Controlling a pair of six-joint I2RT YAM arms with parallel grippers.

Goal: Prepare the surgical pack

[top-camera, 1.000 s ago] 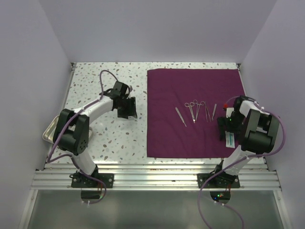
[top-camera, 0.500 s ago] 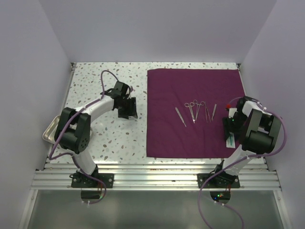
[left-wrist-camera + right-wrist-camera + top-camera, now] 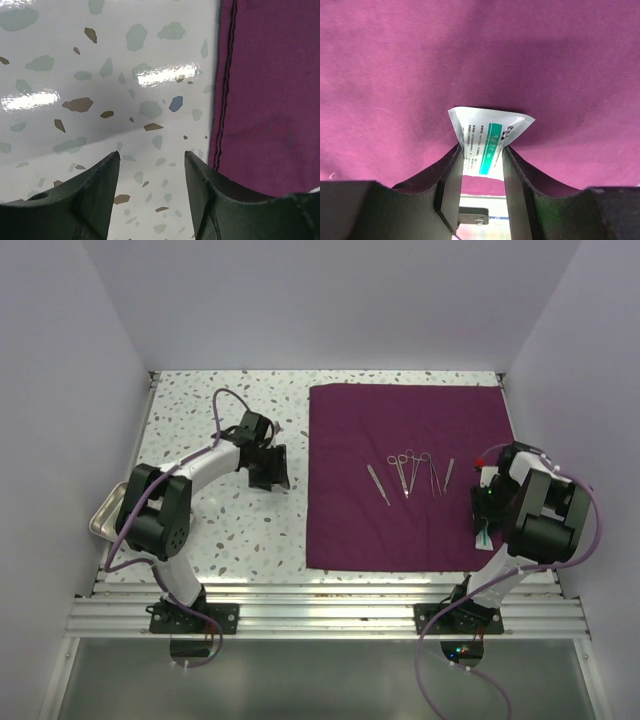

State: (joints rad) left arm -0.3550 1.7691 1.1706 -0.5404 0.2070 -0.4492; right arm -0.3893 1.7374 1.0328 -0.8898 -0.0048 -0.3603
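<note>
right gripper [image 3: 481, 147] pinching packet [image 3: 487, 129], left gripper [image 3: 151, 155] spread

Plain pale lilac walls [image 3: 330, 300] close in the far, left and right sides. The desk [image 3: 240, 530] is glossy white terrazzo with grey-brown flecks, catching glare from overhead. A ribbed aluminium rail [image 3: 330, 615] lines its near edge.

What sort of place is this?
Probably a lab mock-up of surgical prep: a terrazzo table boxed by plain walls, steel instruments lined up on the surgical pack, right gripper pinching a packet.
</note>
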